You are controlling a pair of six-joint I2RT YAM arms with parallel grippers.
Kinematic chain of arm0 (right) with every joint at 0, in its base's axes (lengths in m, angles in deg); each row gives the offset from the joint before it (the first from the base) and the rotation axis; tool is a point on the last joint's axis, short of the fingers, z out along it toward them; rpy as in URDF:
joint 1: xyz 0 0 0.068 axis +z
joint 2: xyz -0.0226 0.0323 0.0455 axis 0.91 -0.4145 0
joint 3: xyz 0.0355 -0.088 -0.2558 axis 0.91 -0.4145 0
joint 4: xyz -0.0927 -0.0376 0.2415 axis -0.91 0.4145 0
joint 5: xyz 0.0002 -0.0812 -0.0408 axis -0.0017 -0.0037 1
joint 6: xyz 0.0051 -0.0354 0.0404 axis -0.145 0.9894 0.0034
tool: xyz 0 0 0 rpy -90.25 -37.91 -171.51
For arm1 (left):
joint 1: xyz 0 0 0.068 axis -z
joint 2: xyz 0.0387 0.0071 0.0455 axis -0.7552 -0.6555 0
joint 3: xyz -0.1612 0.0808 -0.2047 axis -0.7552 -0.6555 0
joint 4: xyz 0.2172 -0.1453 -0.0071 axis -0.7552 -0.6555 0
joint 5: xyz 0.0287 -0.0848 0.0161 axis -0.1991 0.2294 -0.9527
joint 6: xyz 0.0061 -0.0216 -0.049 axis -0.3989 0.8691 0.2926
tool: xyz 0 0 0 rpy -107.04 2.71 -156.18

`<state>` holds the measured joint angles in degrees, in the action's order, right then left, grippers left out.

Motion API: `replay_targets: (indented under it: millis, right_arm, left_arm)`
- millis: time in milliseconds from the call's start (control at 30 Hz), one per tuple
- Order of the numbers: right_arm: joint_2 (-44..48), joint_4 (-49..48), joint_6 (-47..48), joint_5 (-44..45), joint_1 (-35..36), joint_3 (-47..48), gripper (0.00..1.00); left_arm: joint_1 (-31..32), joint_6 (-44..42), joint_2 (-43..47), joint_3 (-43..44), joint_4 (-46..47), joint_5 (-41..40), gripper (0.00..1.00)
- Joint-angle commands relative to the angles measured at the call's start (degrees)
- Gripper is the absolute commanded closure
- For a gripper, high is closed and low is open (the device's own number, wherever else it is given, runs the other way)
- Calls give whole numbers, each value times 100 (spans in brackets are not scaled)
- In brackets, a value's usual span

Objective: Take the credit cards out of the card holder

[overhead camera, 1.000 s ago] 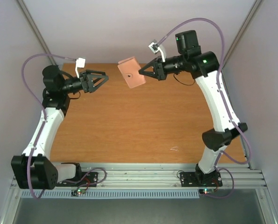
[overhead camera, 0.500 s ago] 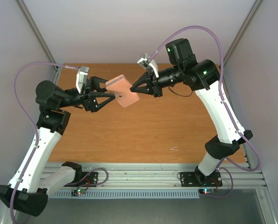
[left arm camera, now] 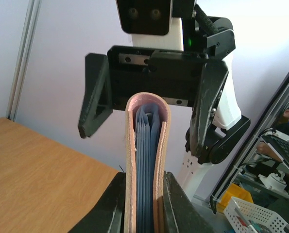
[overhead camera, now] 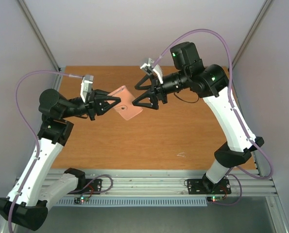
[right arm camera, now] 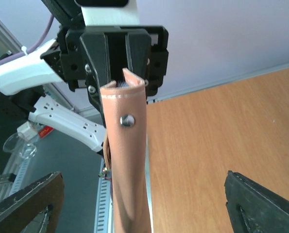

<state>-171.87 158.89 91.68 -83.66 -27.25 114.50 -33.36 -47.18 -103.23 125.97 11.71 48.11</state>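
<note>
The card holder (overhead camera: 128,105) hangs above the table's back middle, dusty pink outside with a metal snap stud (right arm camera: 127,120). My left gripper (overhead camera: 116,104) is shut on its left end. In the left wrist view the holder (left arm camera: 130,160) stands edge-on between my fingers (left arm camera: 114,204), and thin blue-grey layers (left arm camera: 146,165) show inside it. The credit cards are hidden; no separate card can be told apart. My right gripper (overhead camera: 135,96) faces the holder's other end, open. Its fingers (right arm camera: 30,204) stand far apart on either side of the holder and do not touch it.
The wooden table (overhead camera: 149,141) lies below both arms, with grey walls at the back and sides. An aluminium rail (overhead camera: 149,183) runs along the near edge. A small pale mark (overhead camera: 181,155) is on the wood at front right.
The holder has passed from my right gripper to my left. The left arm reached in and shut on it; the right gripper then opened and let go. The holder sits slightly nearer the front.
</note>
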Motion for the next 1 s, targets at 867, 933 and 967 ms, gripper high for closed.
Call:
replay_targets:
  millis: [867,933,967]
  right_arm:
    - [975,-3465,-2672,4566,976,-2158,99]
    - [1172,-3974,-2679,5895,1449,-2583,99]
    - [1170,-4092,-2652,6379,1657,-2610,99]
  left_arm:
    - [61,-1469,316,-304,-744,-3045,32]
    - [93,-1941,285,-227,-877,-3264,32]
    - [129,-2080,256,-182,-910,-3319,32]
